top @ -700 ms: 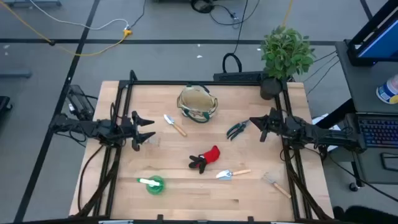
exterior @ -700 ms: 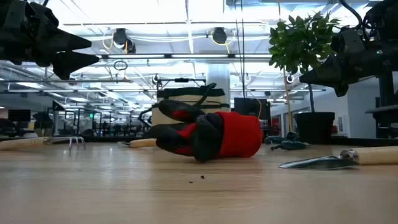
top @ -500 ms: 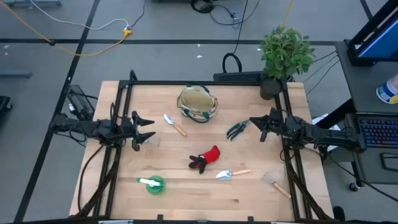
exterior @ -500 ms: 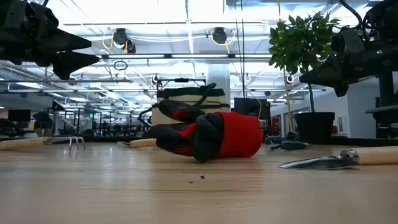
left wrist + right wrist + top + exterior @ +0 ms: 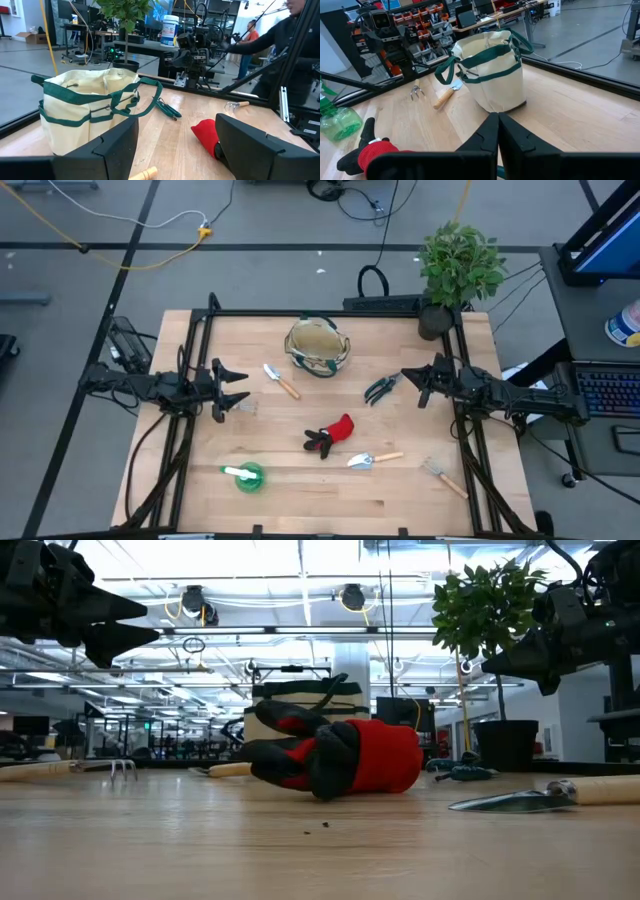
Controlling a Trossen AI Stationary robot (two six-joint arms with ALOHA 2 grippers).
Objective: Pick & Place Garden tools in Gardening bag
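The beige gardening bag (image 5: 318,346) with green trim stands upright at the far middle of the table, and also shows in the left wrist view (image 5: 85,110) and the right wrist view (image 5: 492,70). On the table lie a trowel (image 5: 281,380), dark pruning shears (image 5: 380,388), a red-black glove (image 5: 331,435), a second trowel (image 5: 373,459), a rake (image 5: 443,476) and a green-white round item (image 5: 245,475). My left gripper (image 5: 232,385) hovers open at the left, empty. My right gripper (image 5: 412,380) hovers shut at the right, near the shears, empty.
A potted green plant (image 5: 458,265) stands at the far right corner. A small rake head (image 5: 416,91) lies near the left gripper. A black frame rail (image 5: 320,313) runs along the table's far edge. A person (image 5: 280,35) stands beyond the table.
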